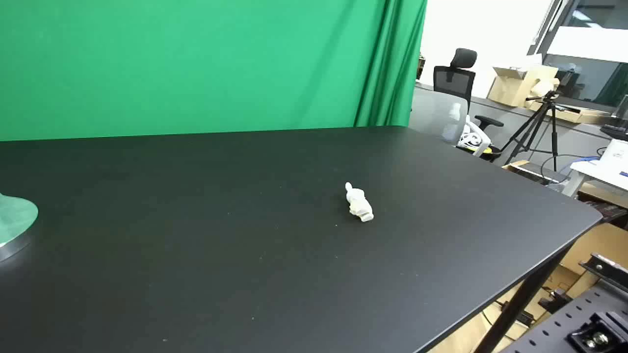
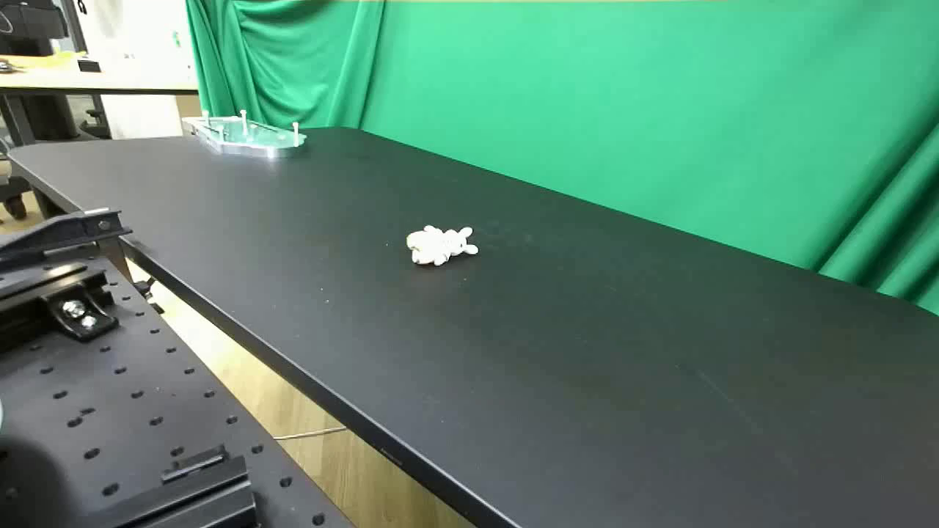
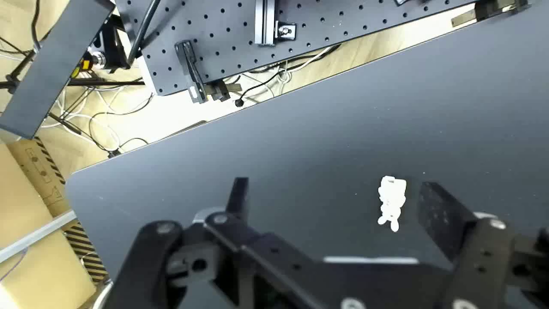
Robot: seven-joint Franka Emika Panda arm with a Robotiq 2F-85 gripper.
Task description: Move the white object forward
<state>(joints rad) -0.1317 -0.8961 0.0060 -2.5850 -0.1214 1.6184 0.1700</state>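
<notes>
The white object [image 1: 359, 202] is a small lumpy figure lying on the black table [image 1: 196, 274]. It also lies there in an exterior view [image 2: 440, 246], where short nubs stick out at one end. In the wrist view the white object [image 3: 392, 199] appears between the two fingers, nearer the right-hand finger. My gripper [image 3: 334, 183] is wide open with nothing between its fingers. It seems to be well above the table, and the white object looks small below it. The gripper is not in view in either exterior view.
A clear plate with upright posts [image 2: 249, 139] stands at the table's far corner. A pale green round piece [image 1: 14, 218] shows at the left edge. A perforated black base plate [image 2: 147, 411] lies beyond a gap along the table's edge. A green curtain [image 1: 196, 68] hangs behind.
</notes>
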